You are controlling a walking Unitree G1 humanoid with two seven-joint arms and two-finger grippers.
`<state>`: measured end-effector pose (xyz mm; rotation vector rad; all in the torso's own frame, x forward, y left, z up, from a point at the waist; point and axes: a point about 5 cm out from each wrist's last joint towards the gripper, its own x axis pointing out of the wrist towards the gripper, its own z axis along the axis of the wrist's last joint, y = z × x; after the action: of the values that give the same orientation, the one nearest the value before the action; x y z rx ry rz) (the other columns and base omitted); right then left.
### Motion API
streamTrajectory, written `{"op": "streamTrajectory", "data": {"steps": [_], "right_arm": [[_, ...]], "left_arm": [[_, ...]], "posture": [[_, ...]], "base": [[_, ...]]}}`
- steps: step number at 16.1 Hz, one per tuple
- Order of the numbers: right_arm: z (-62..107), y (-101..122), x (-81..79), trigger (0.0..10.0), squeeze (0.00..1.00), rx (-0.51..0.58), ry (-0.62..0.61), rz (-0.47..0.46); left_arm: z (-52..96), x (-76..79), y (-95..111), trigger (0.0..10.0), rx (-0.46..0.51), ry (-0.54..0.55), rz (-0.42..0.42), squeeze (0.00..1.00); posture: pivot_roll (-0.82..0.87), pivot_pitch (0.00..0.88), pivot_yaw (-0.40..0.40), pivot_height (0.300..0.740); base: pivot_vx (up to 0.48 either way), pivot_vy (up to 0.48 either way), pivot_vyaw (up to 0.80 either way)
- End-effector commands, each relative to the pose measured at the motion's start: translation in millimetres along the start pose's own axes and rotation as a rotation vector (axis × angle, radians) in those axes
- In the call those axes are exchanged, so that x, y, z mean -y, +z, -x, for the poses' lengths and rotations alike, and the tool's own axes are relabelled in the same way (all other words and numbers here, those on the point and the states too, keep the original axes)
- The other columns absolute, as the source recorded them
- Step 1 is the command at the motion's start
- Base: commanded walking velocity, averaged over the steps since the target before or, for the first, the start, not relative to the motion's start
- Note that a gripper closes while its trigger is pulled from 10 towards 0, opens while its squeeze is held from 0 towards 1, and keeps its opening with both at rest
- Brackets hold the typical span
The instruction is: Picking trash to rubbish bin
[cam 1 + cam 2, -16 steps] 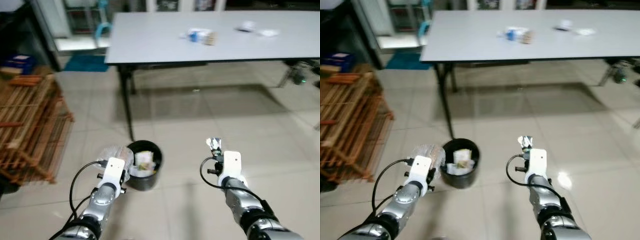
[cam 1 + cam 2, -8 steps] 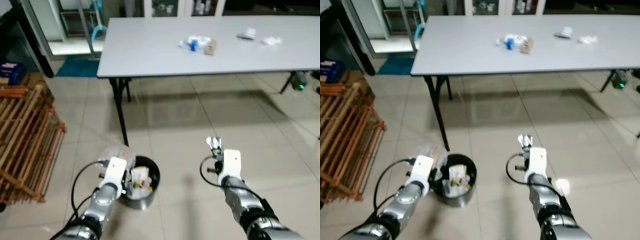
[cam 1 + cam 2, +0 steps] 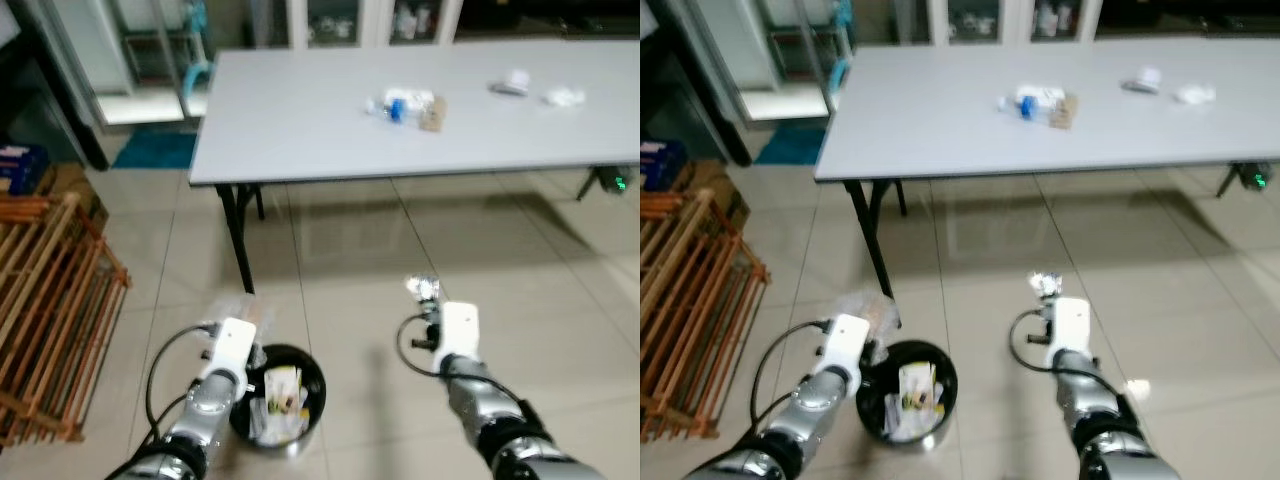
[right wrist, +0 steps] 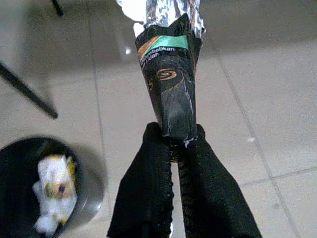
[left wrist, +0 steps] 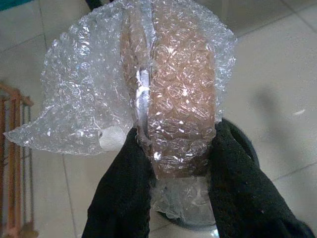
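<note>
**Both grippers loaded beside the bin**

From the head views we see our left gripper carrying a bubble wrap bundle just beside the black rubbish bin, which already holds trash. Our right gripper lifts a foil wrapper over bare tiles, apart from the bin. More trash lies on the grey table.

The left wrist view adds brown tape inside the bubble wrap, fingers clamped round it.

The right wrist view reveals the wrapper's black and green print, pinched tight.

Since a second ago the bin has drawn nearer as our camera moved.
</note>
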<state>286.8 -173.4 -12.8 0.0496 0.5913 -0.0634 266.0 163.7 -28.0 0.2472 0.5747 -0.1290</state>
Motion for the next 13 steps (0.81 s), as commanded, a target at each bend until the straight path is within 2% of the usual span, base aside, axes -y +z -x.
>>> {"op": "streamTrajectory", "data": {"steps": [1,5,6,11,13], "right_arm": [[-1.1,4,-11.1,10.0,0.0,0.01,0.027,-0.001],[-1.5,6,-11.9,10.0,0.0,0.015,0.03,-0.001],[-1.7,6,-11.9,10.0,0.0,0.017,0.03,-0.002],[-2.1,8,-11.0,10.0,0.0,0.02,0.026,0.002],[-2.2,8,-10.8,10.0,0.0,0.02,0.026,0.005]], "left_arm": [[0.7,-12.2,0,10.0,0.004,0.025,-0.002,0.0],[2.5,-9.1,-10,10.0,-0.053,0.011,-0.028,0.0],[3.4,-7.5,-14,10.0,-0.072,0.002,-0.044,1.0],[2.5,-0.6,-11,10.0,-0.064,-0.048,-0.024,1.0],[1.8,2.0,-9,10.0,-0.057,-0.091,0.022,1.0]], "posture": [[0.01,0.034,0.01,0.74],[0.01,0.036,0.009,0.74],[0.0,0.036,0.008,0.74],[0.0,0.044,0.009,0.74],[0.0,0.046,0.008,0.74]], "base": [[0.0,0.0,0.0],[0.0,0.0,0.0],[0.0,0.0,0.0],[0.0,0.0,0.0],[0.0,0.0,0.0]]}}
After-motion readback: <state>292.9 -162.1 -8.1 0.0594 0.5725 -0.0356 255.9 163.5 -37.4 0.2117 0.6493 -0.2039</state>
